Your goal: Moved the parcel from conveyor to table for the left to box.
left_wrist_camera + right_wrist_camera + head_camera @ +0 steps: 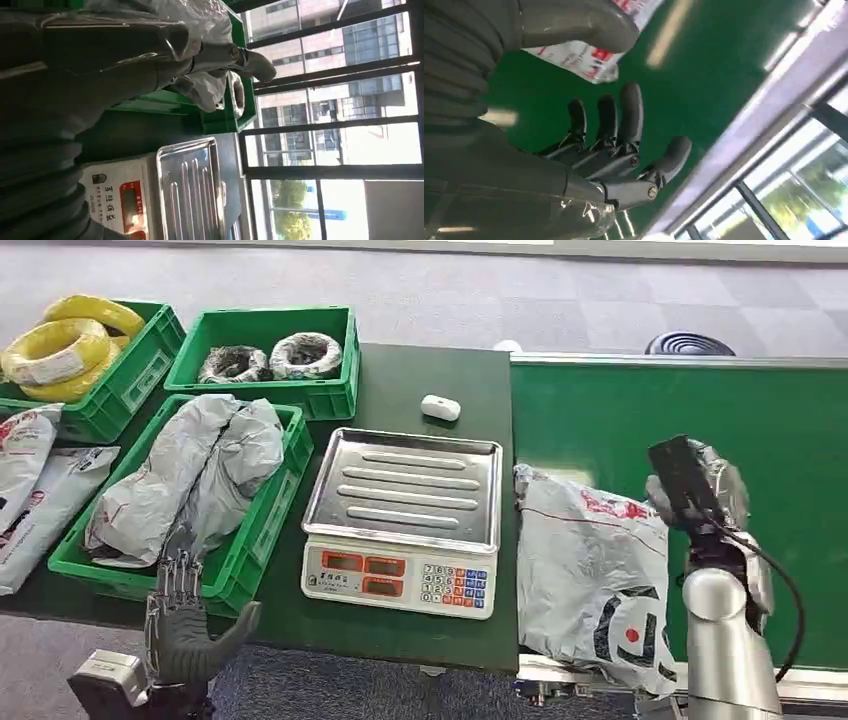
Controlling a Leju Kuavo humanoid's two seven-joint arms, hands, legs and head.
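The grey parcel (590, 575) lies on the green conveyor (700, 430) just right of the scale (402, 523), the right hand (614, 150) hovering empty, fingers spread, beside it, the left hand (185, 625) open near the near bin (255, 540).

Item: one parcel (590, 570), a grey plastic mailer bag with red print near its far end and a black-and-white logo with a red dot near its near end. You saw it lying flat and crumpled on the green conveyor (640, 420), along the belt's left edge beside the table (430, 380), its near end reaching the conveyor's near edge.
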